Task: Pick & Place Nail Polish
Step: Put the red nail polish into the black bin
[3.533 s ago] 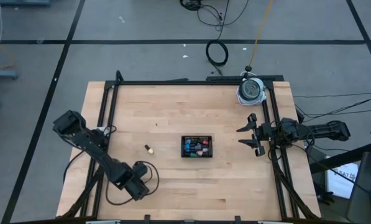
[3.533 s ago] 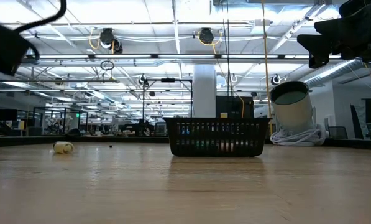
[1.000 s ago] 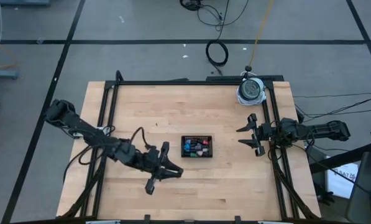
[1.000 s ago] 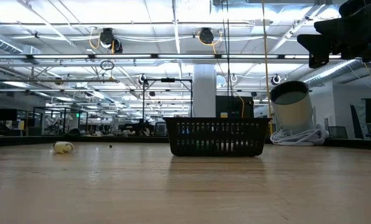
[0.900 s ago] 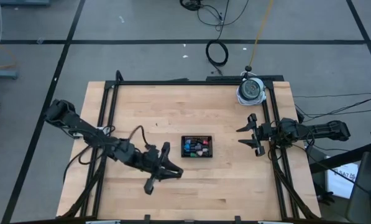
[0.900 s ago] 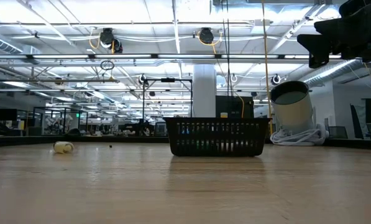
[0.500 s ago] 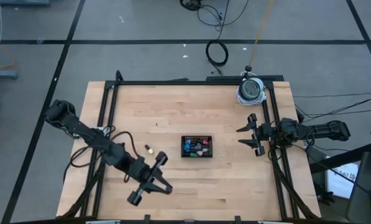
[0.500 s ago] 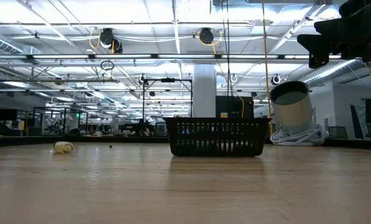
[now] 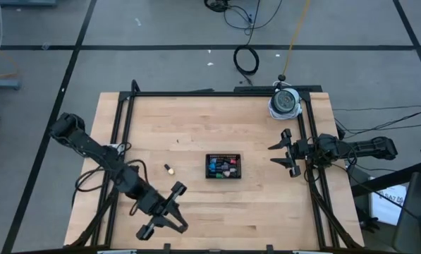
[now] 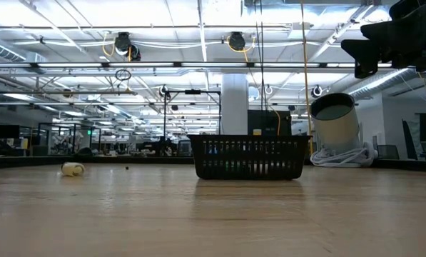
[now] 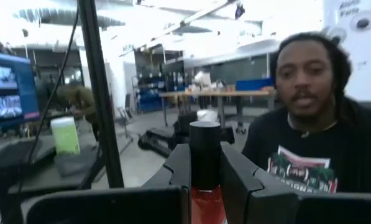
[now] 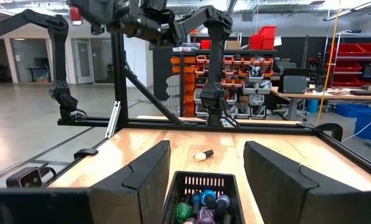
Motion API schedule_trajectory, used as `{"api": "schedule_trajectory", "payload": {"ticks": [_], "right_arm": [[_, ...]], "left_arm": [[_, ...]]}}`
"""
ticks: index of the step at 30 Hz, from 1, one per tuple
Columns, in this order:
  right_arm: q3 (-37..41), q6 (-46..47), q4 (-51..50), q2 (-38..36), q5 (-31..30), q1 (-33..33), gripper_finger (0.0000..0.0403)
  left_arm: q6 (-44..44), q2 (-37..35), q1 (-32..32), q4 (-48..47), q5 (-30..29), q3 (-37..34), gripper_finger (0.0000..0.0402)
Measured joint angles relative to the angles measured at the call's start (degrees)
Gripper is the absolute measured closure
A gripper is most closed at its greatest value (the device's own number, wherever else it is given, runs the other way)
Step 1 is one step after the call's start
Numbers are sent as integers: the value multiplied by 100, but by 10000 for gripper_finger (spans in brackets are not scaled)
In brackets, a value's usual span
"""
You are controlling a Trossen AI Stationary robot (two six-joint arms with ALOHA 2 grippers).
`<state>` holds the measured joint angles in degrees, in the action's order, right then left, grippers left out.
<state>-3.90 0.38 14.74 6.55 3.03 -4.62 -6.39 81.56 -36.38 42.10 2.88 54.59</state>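
Note:
My left gripper [image 9: 176,224] hovers over the table's near left part, shut on a red nail polish bottle [image 11: 205,205] with a black cap [image 11: 205,146]. A pale yellow bottle [image 9: 168,168] lies on its side on the bare wood left of the black mesh tray [image 9: 223,175]. Several coloured bottles [image 12: 201,204] lie in that tray at the table's middle. My right gripper [image 9: 281,152] waits open at the right edge, pointing at the tray, with nothing between its fingers. My left gripper pinches the red bottle between its two fingers [image 11: 179,168], at the top of the red body and the lower part of the cap [image 11: 205,177]. The cap stands up above the fingers. The bottle is lifted clear of the table, about upright.
A white cylinder on a coil of cable [image 9: 285,103] stands at the far right corner. Black frame rails [image 9: 122,127] run along the table's left, right and far sides. A person [image 11: 309,124] sits beyond the near edge. Bare wood lies between tray and near edge.
My left gripper, still shut on the red bottle, has swung from just left of the tray toward the table's near edge and a little left, rising slightly and rolling about its own axis. The yellow bottle, hidden under the arm before, now shows.

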Motion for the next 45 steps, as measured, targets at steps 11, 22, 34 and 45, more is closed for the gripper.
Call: {"api": "schedule_trajectory", "payload": {"ticks": [11, 22, 34, 45], "right_arm": [[0, 0, -2, 0, 1, -1, 211], [-2, 0, -2, 0, -1, 2, 211], [-7, 0, -2, 1, 1, 1, 211], [-7, 0, -2, 2, 2, -1, 211]], "left_arm": [[-405, 46, -65, 259, -136, 0, 369], [-457, 80, -206, 35, -488, 2, 369], [-294, -56, -278, 541, 27, 3, 369], [-502, -35, -179, 120, -1717, 2, 369]]}}
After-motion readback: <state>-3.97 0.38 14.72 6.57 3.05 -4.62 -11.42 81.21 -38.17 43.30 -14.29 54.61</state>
